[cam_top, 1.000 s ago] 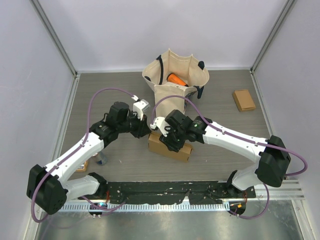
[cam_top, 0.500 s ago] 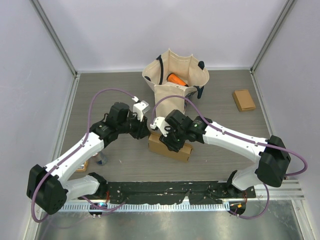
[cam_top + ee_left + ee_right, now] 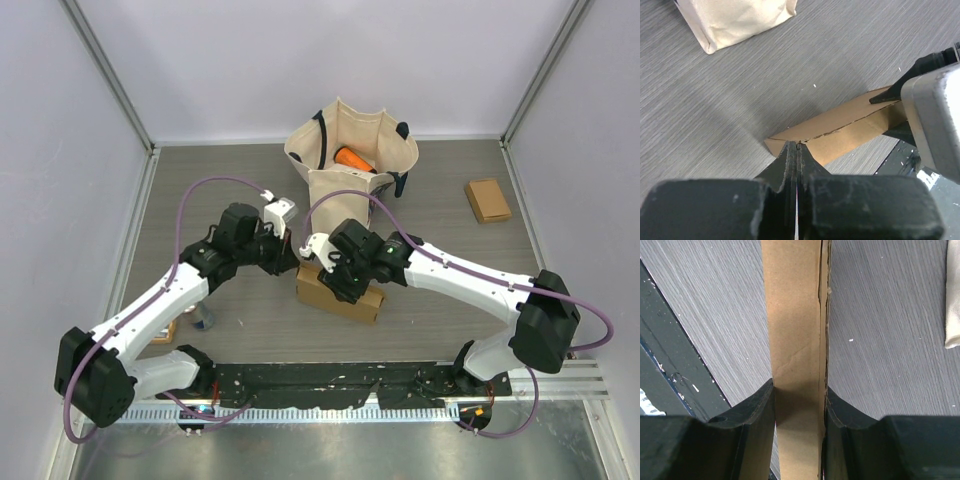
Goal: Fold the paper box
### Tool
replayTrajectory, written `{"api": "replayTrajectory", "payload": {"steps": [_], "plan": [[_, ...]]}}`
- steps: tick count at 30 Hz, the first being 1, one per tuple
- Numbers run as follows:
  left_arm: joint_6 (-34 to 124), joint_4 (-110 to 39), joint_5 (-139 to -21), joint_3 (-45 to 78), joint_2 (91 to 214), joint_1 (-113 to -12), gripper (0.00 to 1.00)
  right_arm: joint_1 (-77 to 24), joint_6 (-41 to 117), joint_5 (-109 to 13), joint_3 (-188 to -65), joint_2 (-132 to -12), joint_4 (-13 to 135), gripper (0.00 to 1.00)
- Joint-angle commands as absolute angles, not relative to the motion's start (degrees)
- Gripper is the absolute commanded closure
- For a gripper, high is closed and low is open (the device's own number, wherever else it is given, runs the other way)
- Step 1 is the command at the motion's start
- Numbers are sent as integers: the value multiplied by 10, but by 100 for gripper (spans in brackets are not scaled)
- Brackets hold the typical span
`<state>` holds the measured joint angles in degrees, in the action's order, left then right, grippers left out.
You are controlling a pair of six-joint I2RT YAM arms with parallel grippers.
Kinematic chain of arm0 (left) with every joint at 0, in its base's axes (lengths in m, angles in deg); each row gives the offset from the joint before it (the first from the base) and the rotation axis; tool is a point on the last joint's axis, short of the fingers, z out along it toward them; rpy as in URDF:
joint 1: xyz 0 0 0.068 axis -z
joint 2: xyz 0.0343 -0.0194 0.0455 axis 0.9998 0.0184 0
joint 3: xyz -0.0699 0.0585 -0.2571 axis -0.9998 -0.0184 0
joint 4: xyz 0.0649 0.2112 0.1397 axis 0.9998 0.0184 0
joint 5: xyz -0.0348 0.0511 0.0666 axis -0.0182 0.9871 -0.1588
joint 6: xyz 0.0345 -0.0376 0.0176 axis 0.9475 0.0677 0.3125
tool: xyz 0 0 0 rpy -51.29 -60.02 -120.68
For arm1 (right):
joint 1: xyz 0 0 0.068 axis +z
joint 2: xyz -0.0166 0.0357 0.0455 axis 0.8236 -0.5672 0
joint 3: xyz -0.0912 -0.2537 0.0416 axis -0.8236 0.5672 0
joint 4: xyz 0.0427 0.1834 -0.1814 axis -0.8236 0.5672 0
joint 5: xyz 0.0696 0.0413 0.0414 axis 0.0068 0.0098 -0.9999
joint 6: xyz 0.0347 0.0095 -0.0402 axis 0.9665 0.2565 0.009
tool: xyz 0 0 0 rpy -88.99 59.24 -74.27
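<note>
Firmly shut, the left gripper [image 3: 798, 146] touches its tips to the end corner of the paper box [image 3: 840, 131], which lies on the table [image 3: 220, 180] near the canvas bag [image 3: 350, 150]. The right gripper [image 3: 799, 392] clamps the box across its narrow width.

White arms [image 3: 150, 305], black joints [image 3: 95, 385], purple cables [image 3: 215, 182]

A cream canvas bag [image 3: 350, 150] sits on the grey wood-grain table [image 3: 220, 190]. Centre, a brown cardboard box [image 3: 340, 298]; right, a flat cardboard piece [image 3: 487, 200].
</note>
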<state>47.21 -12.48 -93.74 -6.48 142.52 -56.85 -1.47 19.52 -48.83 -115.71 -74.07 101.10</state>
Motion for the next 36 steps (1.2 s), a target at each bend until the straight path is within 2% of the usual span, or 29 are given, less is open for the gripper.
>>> {"api": "replayTrajectory", "payload": {"steps": [1, 9, 21, 22, 24, 25, 28, 30, 31, 36], "plan": [[381, -129, -925, -40, 1416, -561, 100, -15, 218, -463, -1166, -753, 1000, 78], [258, -178, -864, -109, 1379, -536, 100, -15, 238, -422, -1160, -763, 966, 78], [284, -230, -742, -171, 1347, -476, 100, -15, 249, -435, -1152, -751, 947, 75], [288, -227, -734, -172, 1345, -475, 100, -15, 256, -430, -1149, -749, 944, 73], [292, -221, -729, -175, 1344, -472, 100, -15, 287, -414, -1149, -744, 943, 61], [293, -220, -728, -177, 1342, -471, 100, -15, 301, -408, -1158, -741, 954, 51], [291, -220, -727, -176, 1342, -470, 100, -16, 382, -395, -1187, -723, 1004, 38], [289, -220, -723, -174, 1345, -469, 100, -15, 421, -398, -1198, -709, 1030, 34], [289, -220, -722, -173, 1347, -470, 100, -16, 451, -428, -1204, -699, 1053, 29], [291, -214, -726, -166, 1352, -468, 100, -17, 546, -408, -1208, -612, 1107, 24]]}}
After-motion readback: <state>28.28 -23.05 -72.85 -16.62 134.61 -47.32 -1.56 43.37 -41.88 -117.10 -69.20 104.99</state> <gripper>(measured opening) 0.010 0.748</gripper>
